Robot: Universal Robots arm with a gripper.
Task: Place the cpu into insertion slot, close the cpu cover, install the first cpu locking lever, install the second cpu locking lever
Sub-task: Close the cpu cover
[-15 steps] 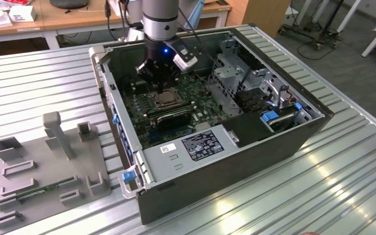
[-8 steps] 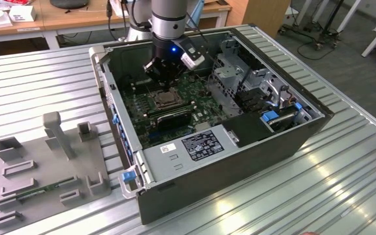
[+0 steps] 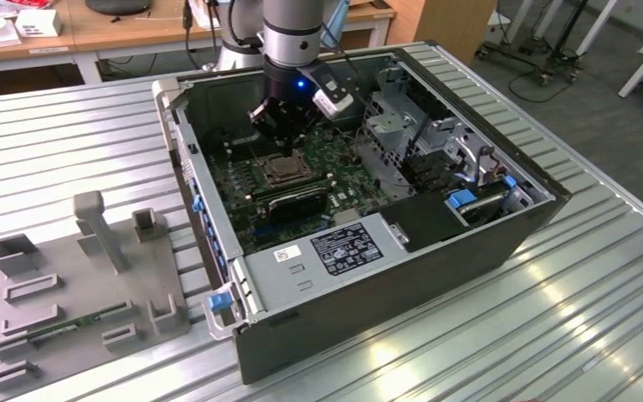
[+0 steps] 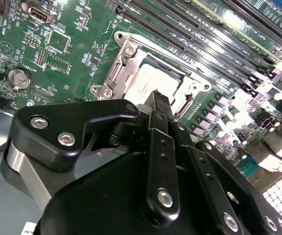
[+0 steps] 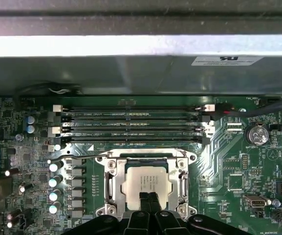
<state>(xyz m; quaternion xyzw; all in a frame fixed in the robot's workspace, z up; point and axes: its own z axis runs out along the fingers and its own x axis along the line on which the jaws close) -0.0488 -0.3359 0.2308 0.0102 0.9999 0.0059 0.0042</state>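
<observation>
The cpu (image 5: 148, 182), a silvery square chip, lies flat in the insertion slot (image 3: 280, 172) on the green motherboard (image 5: 238, 161). The cpu cover (image 5: 113, 182) lies down around it as a metal frame, and the chip's top shows through its window (image 4: 148, 83). A thin wire locking lever (image 5: 141, 155) runs along the cover's edge beside the memory slots, its handle end (image 5: 57, 154) sticking out sideways. My gripper (image 5: 149, 199) hangs just above the chip's edge, shut, with nothing seen between its black fingers (image 4: 156, 98). In the exterior view the gripper (image 3: 280, 134) reaches down into the open case.
Several long black memory slots (image 5: 131, 125) run beside the socket, with the case wall (image 5: 141, 73) behind them. A coin battery (image 5: 255, 134) and a row of capacitors (image 5: 53, 182) flank the socket. A drive cage (image 3: 411, 126) and power supply (image 3: 333, 251) crowd the case. A grey fixture tray (image 3: 76, 293) lies on the table.
</observation>
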